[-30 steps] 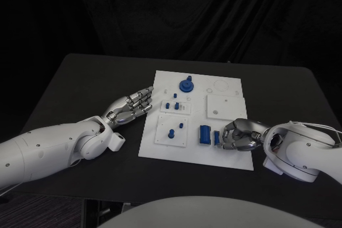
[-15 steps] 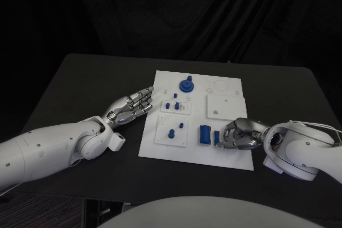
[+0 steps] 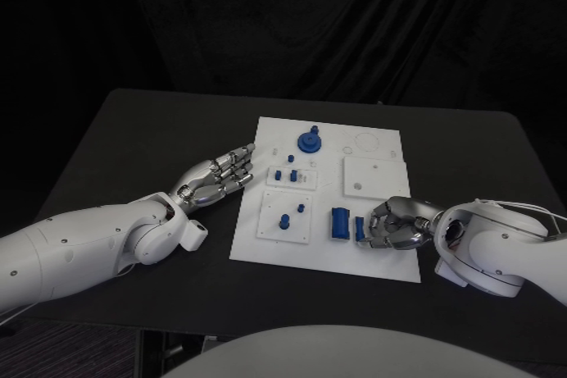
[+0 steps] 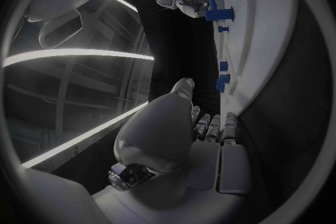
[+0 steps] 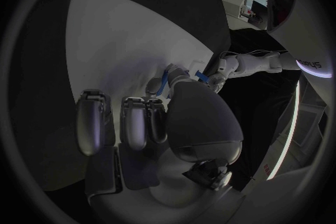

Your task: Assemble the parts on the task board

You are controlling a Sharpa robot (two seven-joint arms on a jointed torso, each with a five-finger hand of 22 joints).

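The white task board (image 3: 376, 144) lies mid-table. On its near right a blue block (image 3: 340, 222) stands beside a narrow blue part (image 3: 358, 228). My right hand (image 3: 398, 223) curls over that narrow part, and its thumb and a finger pinch it (image 5: 164, 81). My left hand (image 3: 219, 177) hovers above the table beside the board's left edge with its fingers stretched out and holds nothing. A round blue piece with a knob (image 3: 310, 140) stands at the board's far side. Small blue pegs (image 3: 285, 175) stand mid-board, and two more (image 3: 285, 223) stand in the near-left plate.
A raised white square plate (image 3: 374, 175) sits on the board's right half, just beyond my right hand. Black table (image 3: 142, 132) surrounds the board on all sides. From the left wrist view the board's edge (image 4: 259, 39) runs ahead of my left fingers (image 4: 210, 123).
My right forearm has shifted slightly toward the board, while the hand stays curled over the narrow blue part. The left hand has not moved.
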